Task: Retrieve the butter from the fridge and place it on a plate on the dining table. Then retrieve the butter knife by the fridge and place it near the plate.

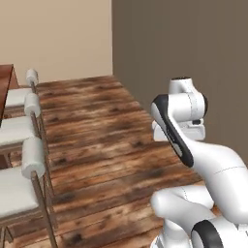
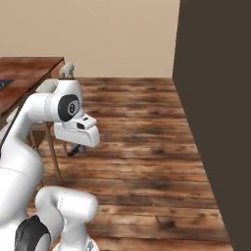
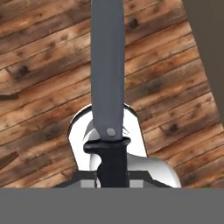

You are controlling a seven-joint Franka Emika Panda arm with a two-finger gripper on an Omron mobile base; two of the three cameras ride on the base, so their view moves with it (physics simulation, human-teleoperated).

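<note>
In the hand view my gripper (image 3: pixel 112 175) is shut on the butter knife (image 3: pixel 107 65). Its black handle sits between the fingers and its long grey blade points away over the wooden floor. In the right base view the gripper (image 2: pixel 73 149) hangs below the white hand, above the floor and just right of the dining table (image 2: pixel 29 73). A corner of that table (image 1: pixel 5 82) shows at the far left of the left base view. There is a dark grey sliver on the table at the right base view's left edge; I cannot tell what it is. The butter and the fridge are out of view.
White cushioned stools (image 1: pixel 19 160) stand in a row along the table's side. A dark wall (image 2: pixel 215 98) rises on the right and a beige wall (image 2: pixel 98 29) closes the back. Open plank floor (image 1: pixel 106 126) lies between the stools and the dark wall.
</note>
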